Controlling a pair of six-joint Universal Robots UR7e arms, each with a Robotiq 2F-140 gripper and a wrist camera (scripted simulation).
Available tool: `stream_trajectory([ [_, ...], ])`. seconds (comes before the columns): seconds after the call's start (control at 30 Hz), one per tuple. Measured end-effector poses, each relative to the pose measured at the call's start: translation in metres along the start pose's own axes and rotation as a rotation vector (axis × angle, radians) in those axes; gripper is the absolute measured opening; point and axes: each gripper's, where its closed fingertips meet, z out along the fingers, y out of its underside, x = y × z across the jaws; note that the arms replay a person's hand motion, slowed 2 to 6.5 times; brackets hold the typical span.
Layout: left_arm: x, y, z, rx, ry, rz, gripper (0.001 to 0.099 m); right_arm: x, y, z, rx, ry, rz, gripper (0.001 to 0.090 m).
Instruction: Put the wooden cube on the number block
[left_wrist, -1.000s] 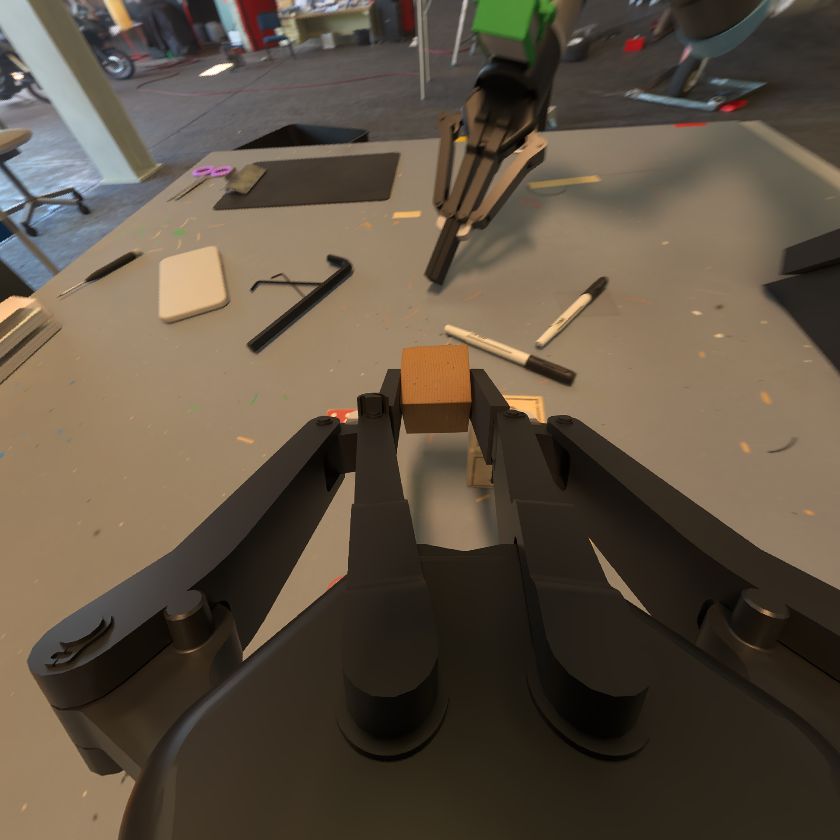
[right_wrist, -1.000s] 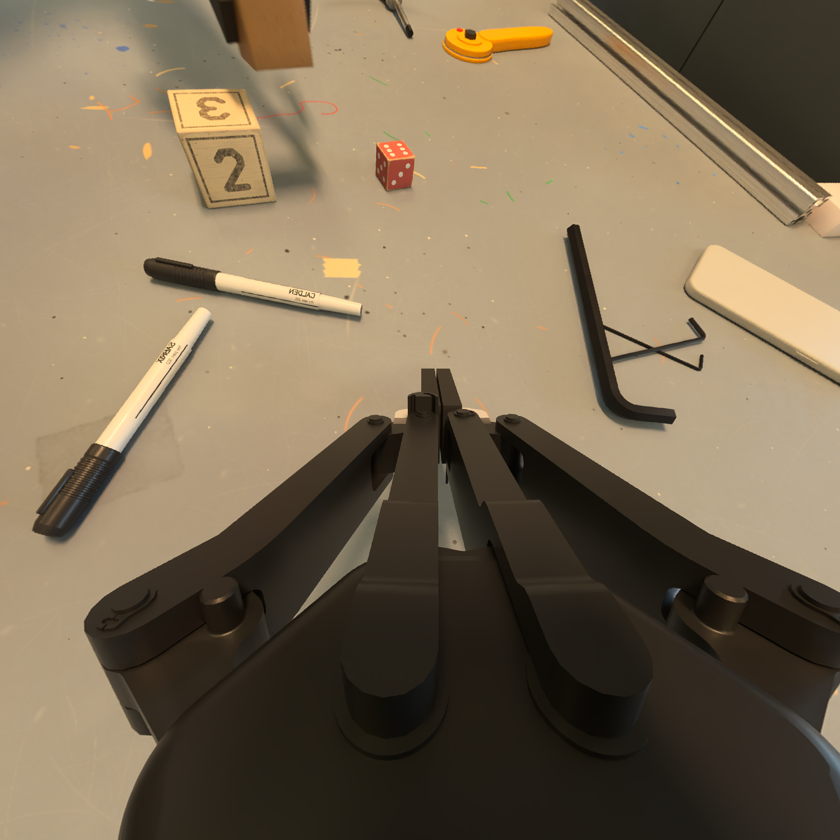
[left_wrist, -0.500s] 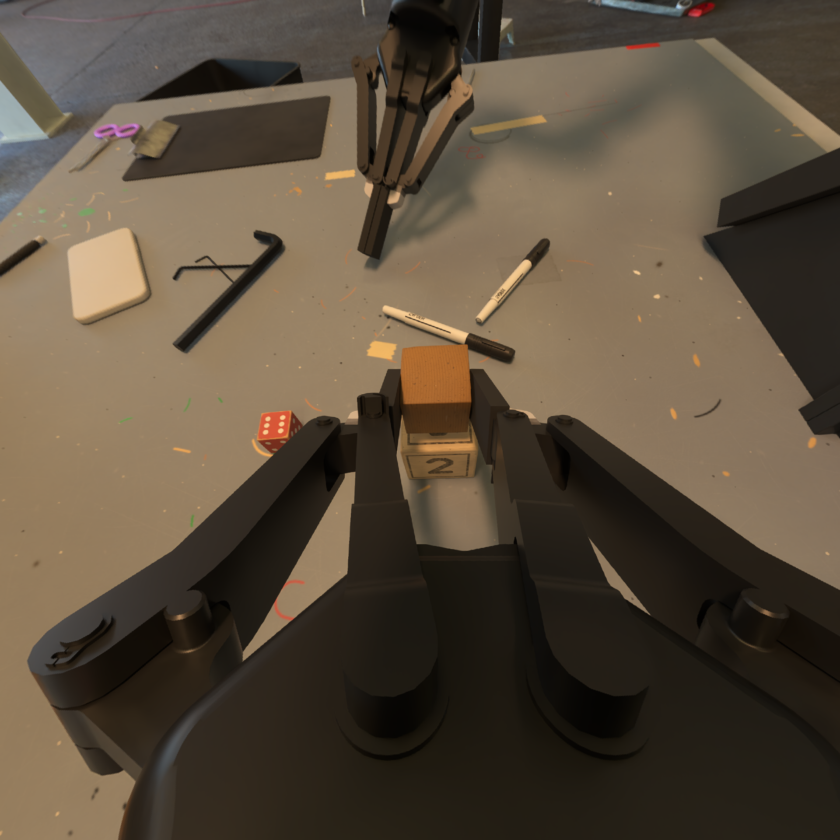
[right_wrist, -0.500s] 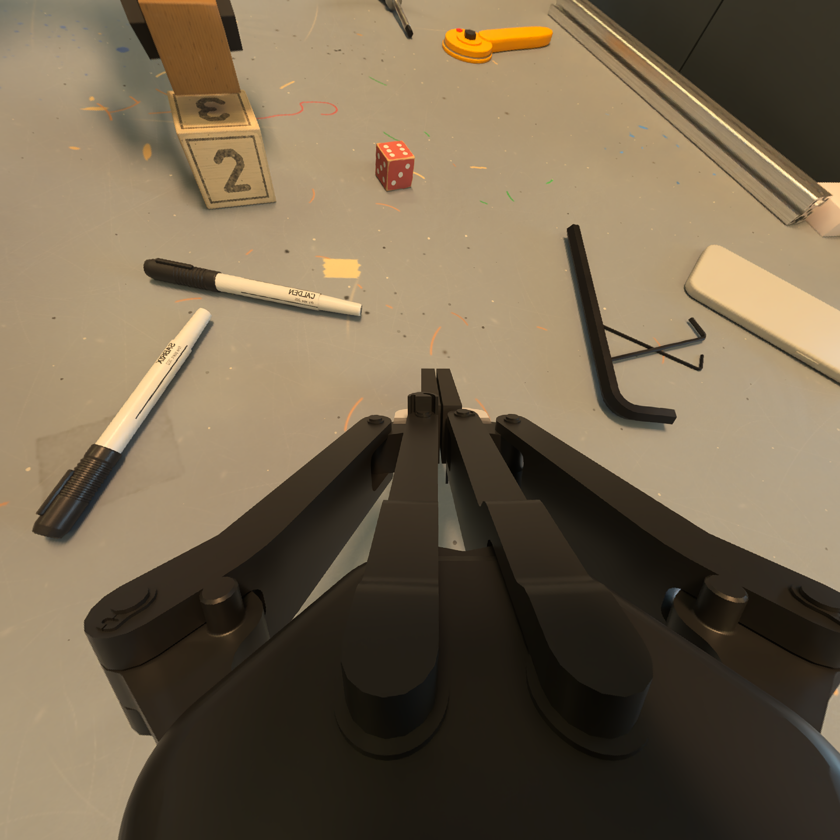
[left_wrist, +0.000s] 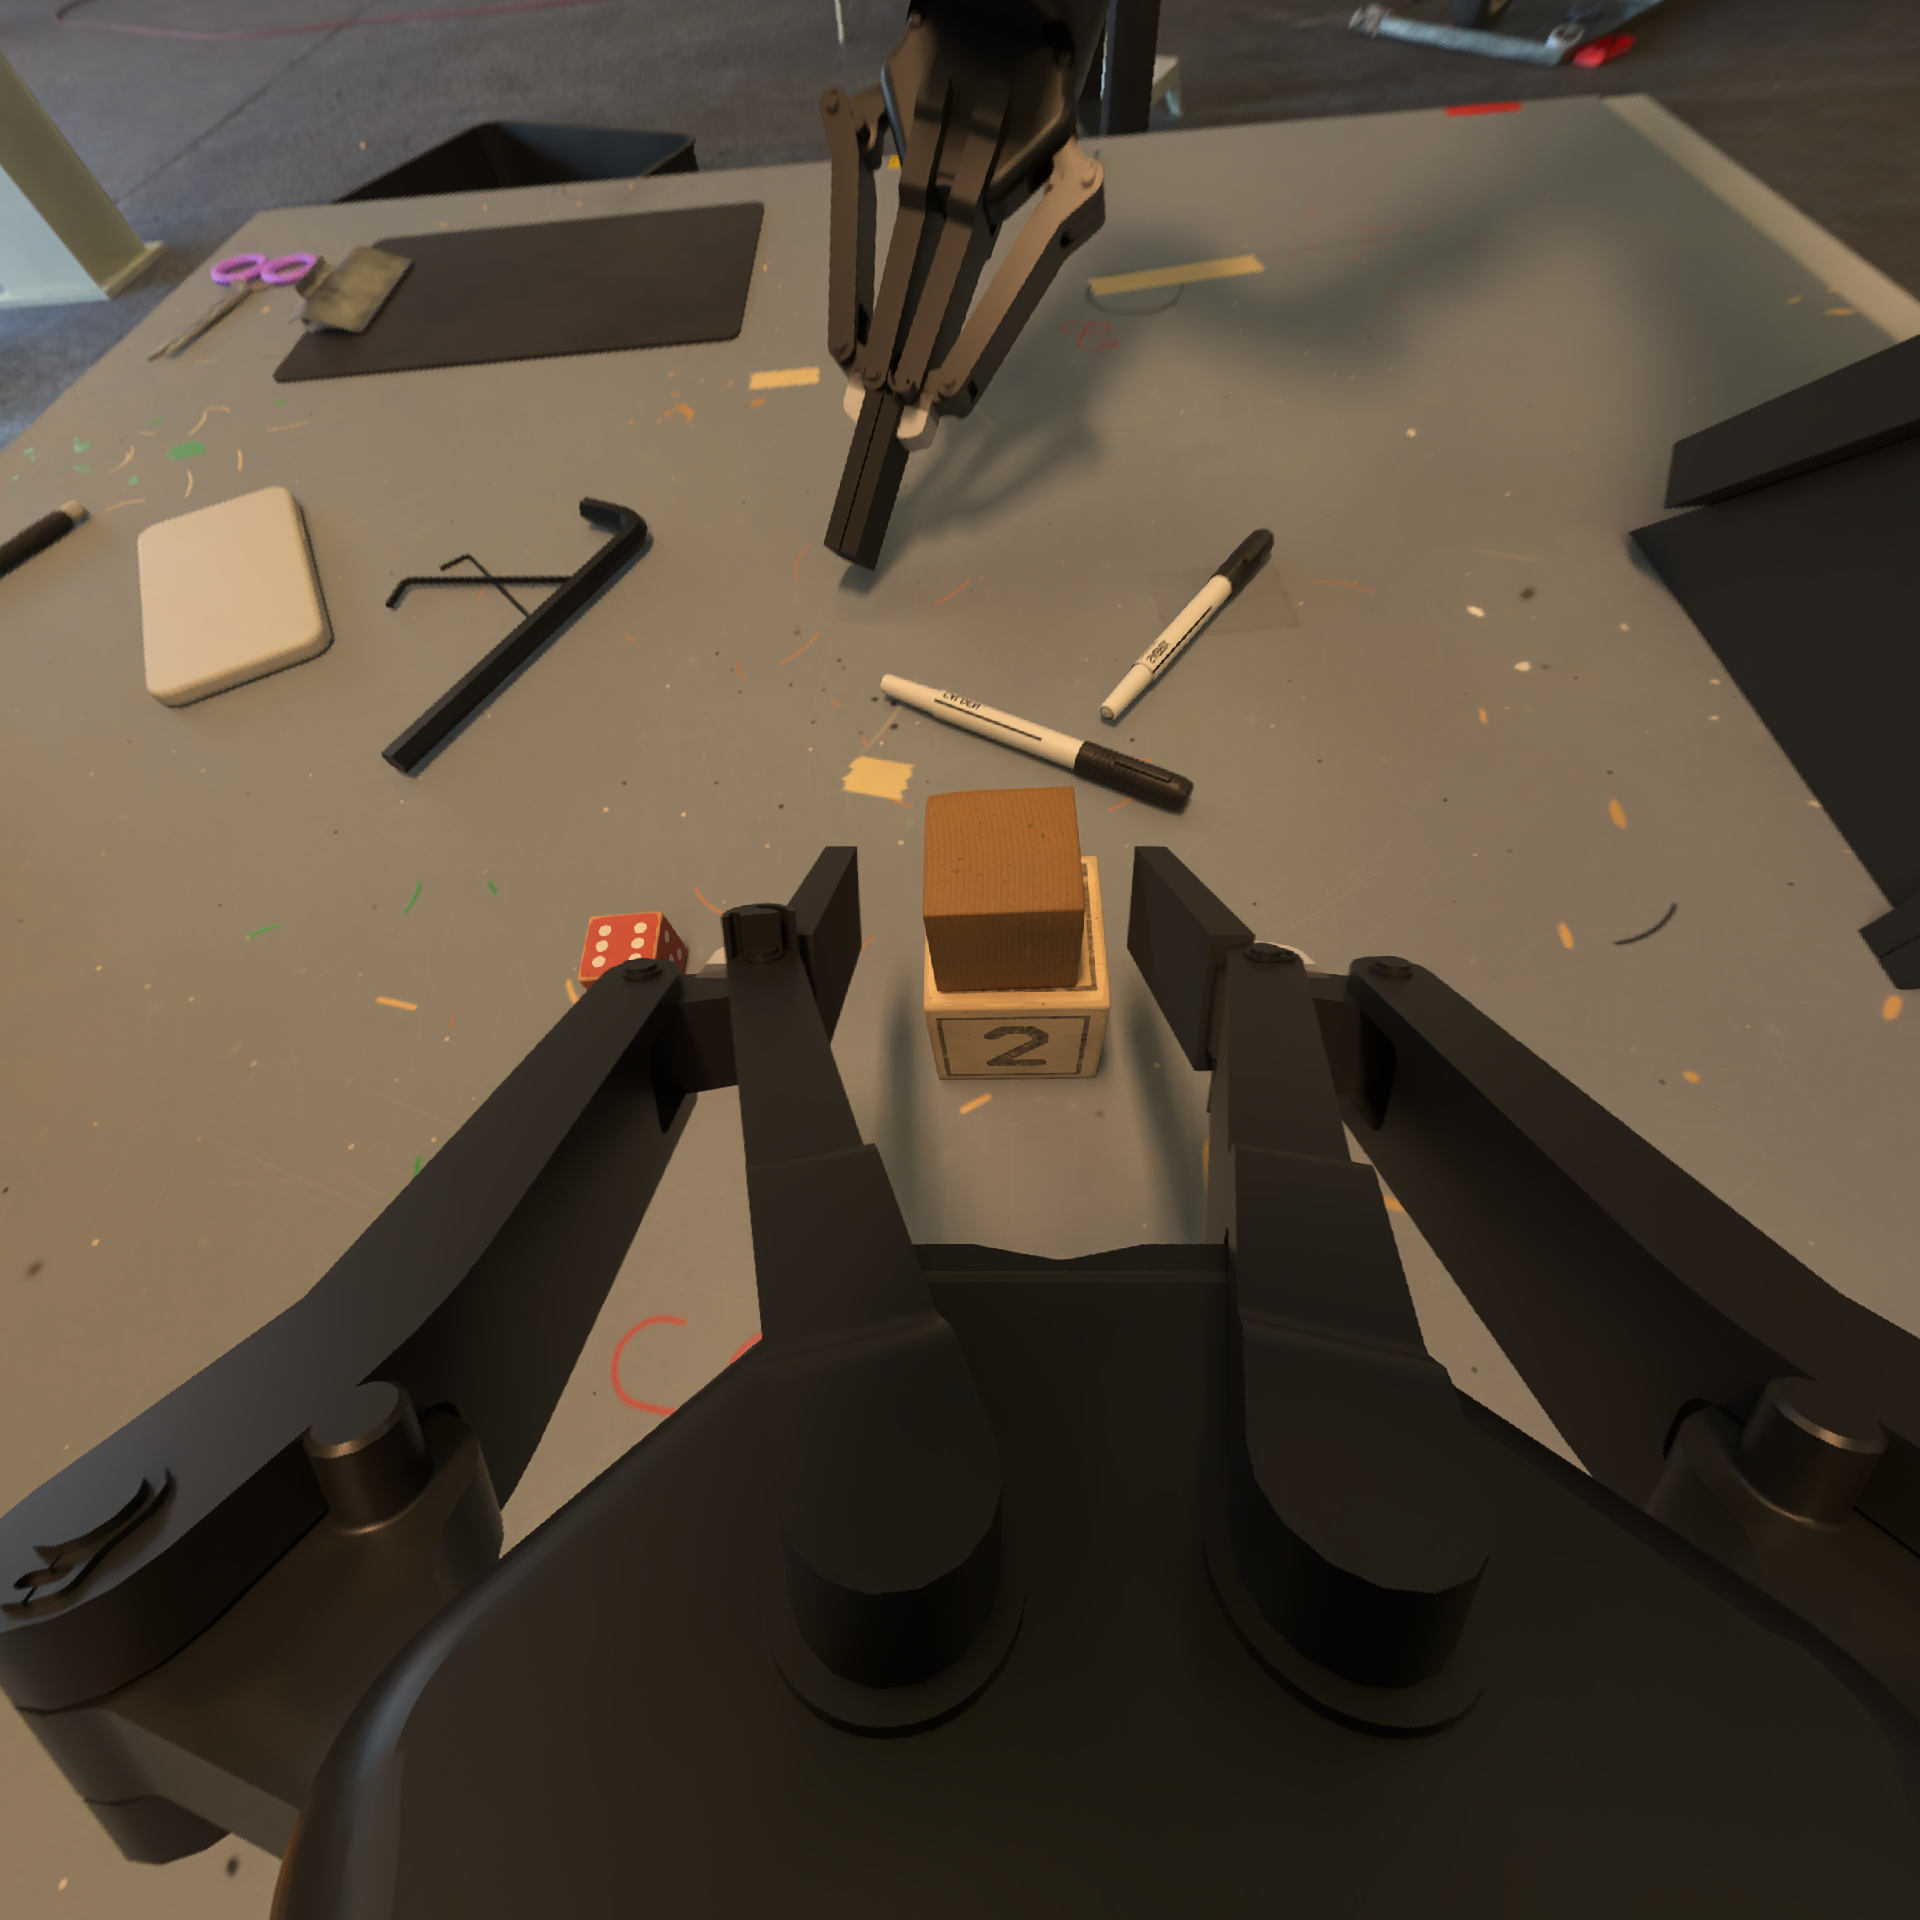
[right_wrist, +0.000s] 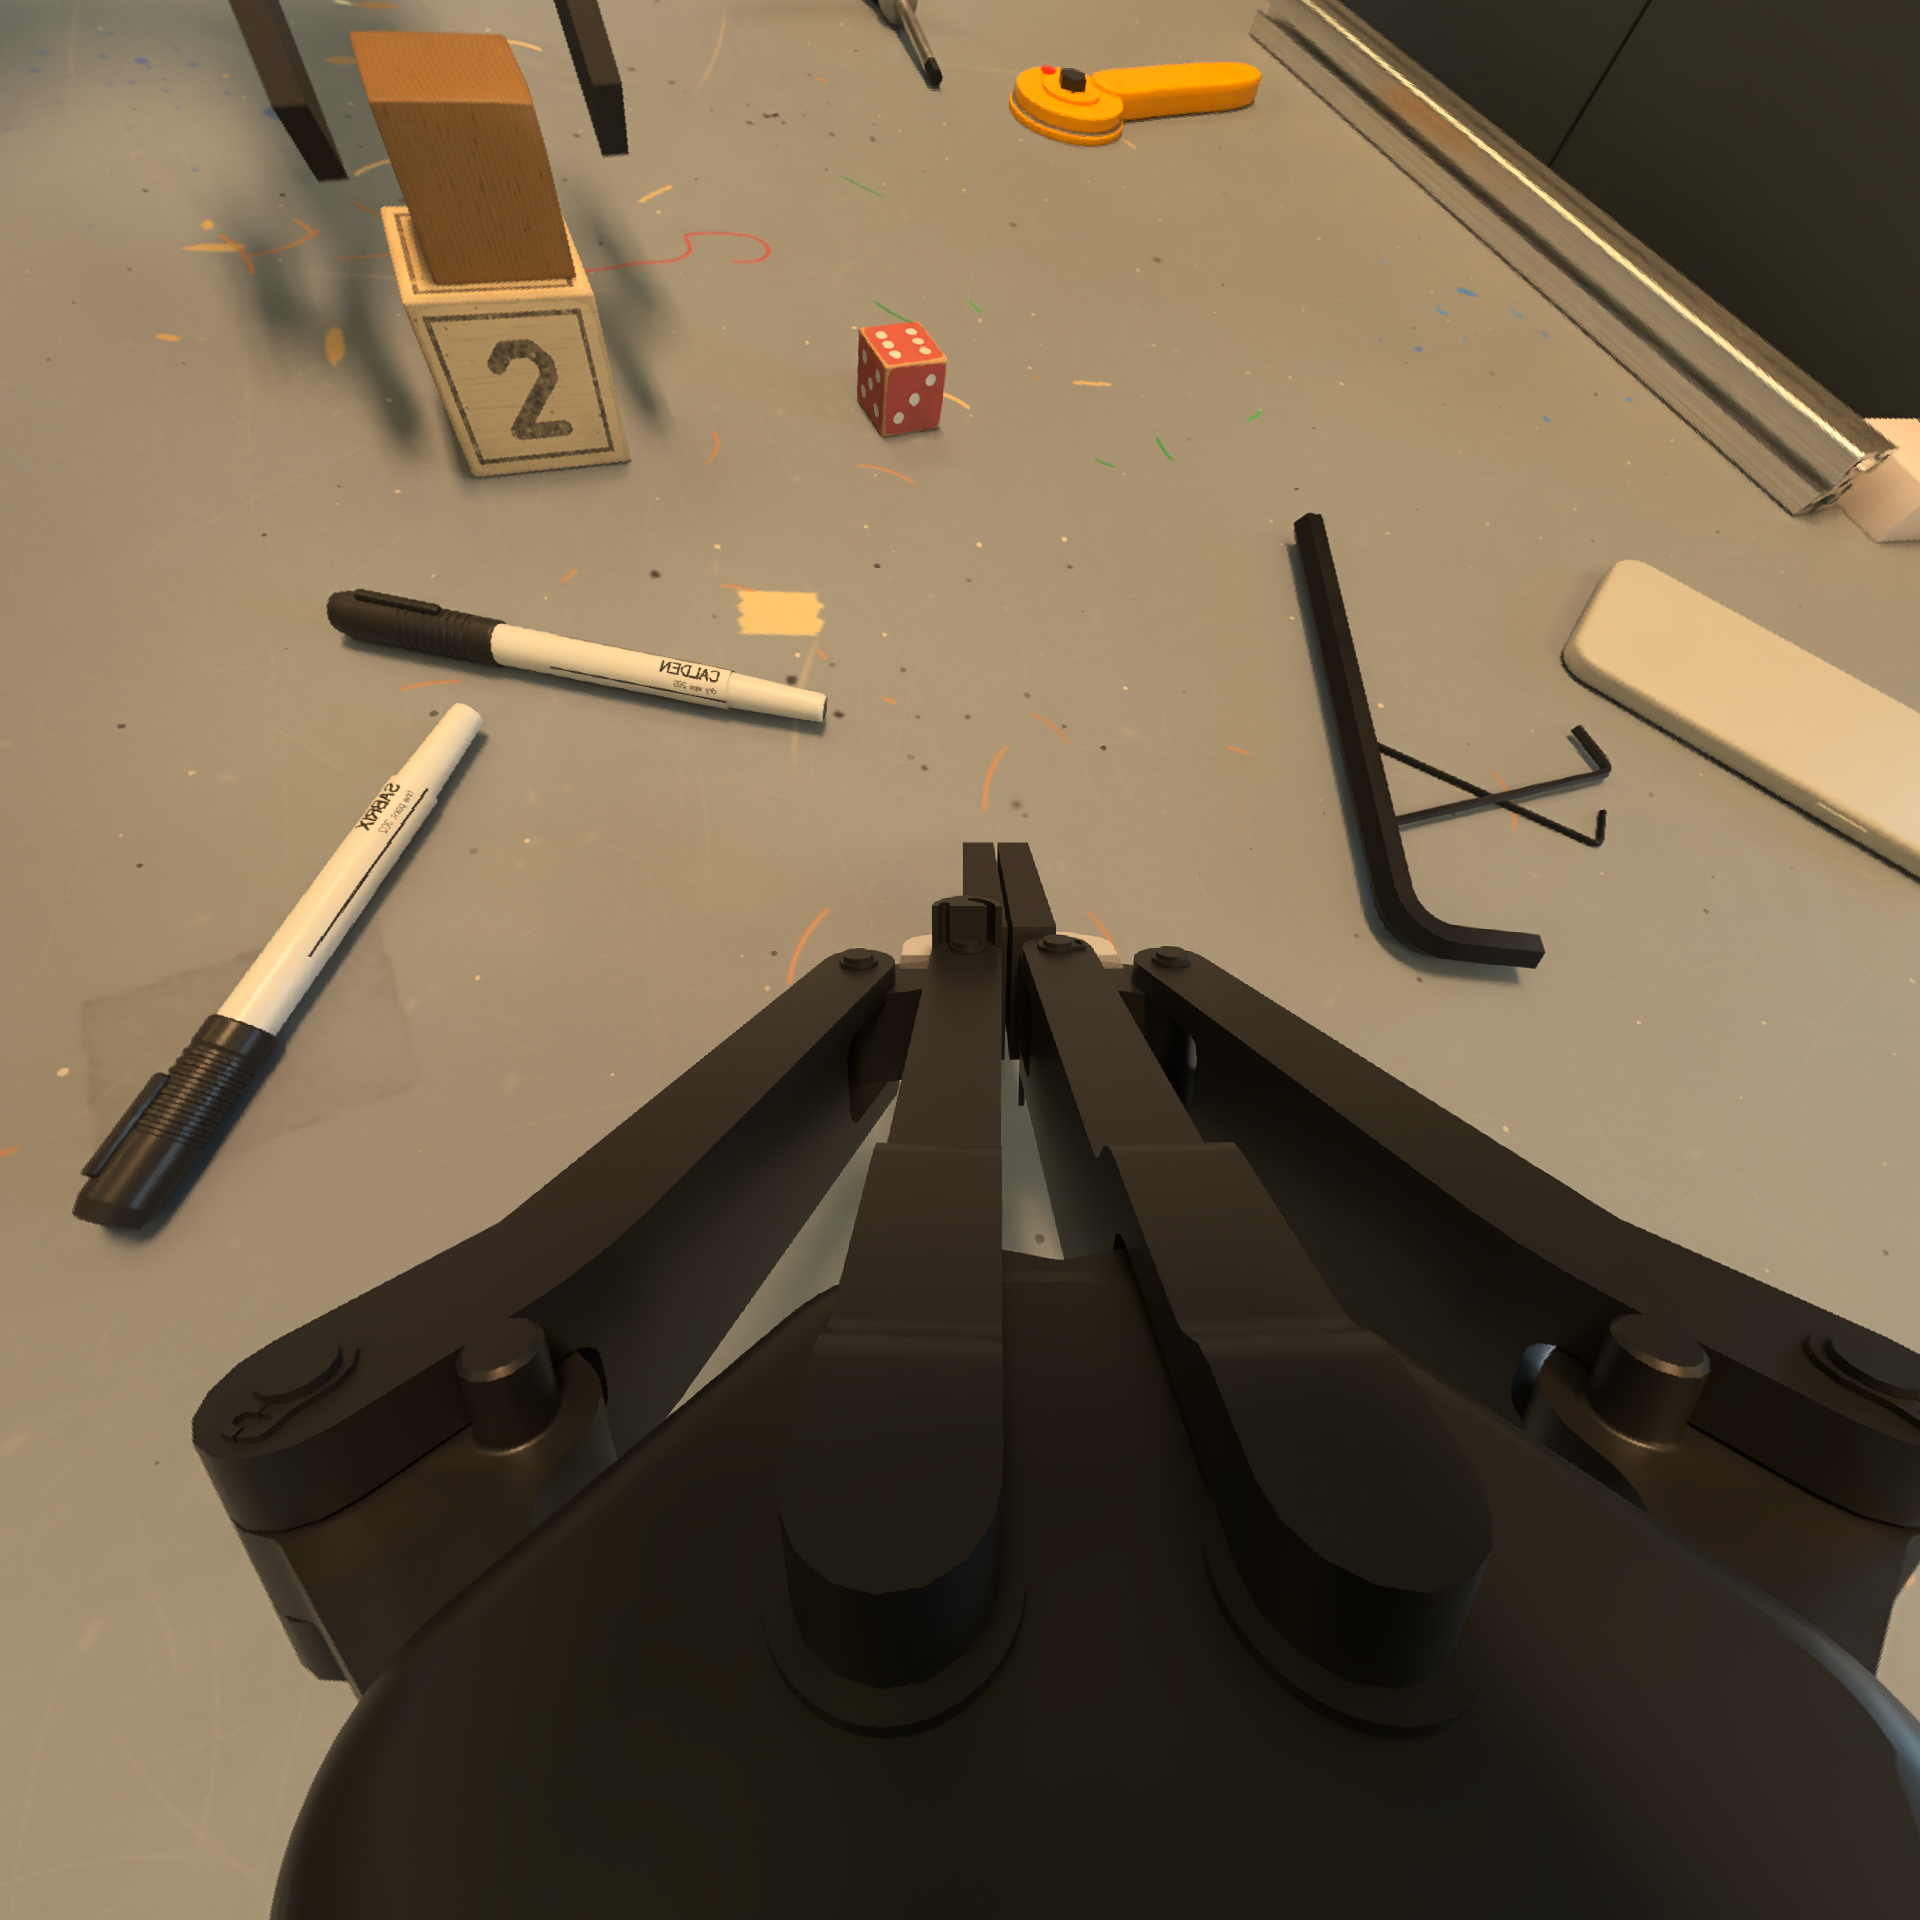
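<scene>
The plain brown wooden cube (left_wrist: 1000, 899) rests on top of the pale number block (left_wrist: 1016, 1029) on the grey table. My left gripper (left_wrist: 995, 904) is open, its fingers standing either side of the cube without touching it. In the right wrist view the cube (right_wrist: 468, 156) sits on the number block (right_wrist: 520, 379) at the far left, with the left gripper's fingertips (right_wrist: 301, 114) beside it. My right gripper (right_wrist: 995, 868) is shut and empty, hovering low over the table; it also shows in the left wrist view (left_wrist: 868, 499).
A red die (left_wrist: 629, 943) lies left of the block. Two markers (left_wrist: 1034, 740) (left_wrist: 1184, 629), a large hex key (left_wrist: 514, 639), a white pad (left_wrist: 231, 594), a black mat (left_wrist: 530, 286), an orange tool (right_wrist: 1132, 96) and a metal rail (right_wrist: 1579, 249) lie around.
My left gripper brought the cube over the number block, set it on top and opened its fingers. The right gripper has not moved.
</scene>
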Motion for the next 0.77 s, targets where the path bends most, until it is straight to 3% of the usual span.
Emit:
stream_trajectory([
  [0.2,-0.007,-0.011,-0.022,0.103,0.028,-0.025,0.0737,0.000,0.000,0.000,-0.001,-0.003,-0.001,0.0010],
  [0.47,-0.061,-0.020,-0.050,0.269,-0.096,-0.126,0.0536,-0.001,0.000,0.000,-0.001,-0.007,-0.003,0.0010],
  [0.6,-0.082,-0.006,-0.040,0.202,-0.161,-0.127,0.0512,-0.001,0.000,0.000,-0.001,-0.007,-0.002,0.0010],
  [0.77,-0.095,0.011,-0.016,0.055,-0.202,-0.058,0.0525,-0.001,0.000,0.000,0.000,-0.007,-0.001,0.0010],
])
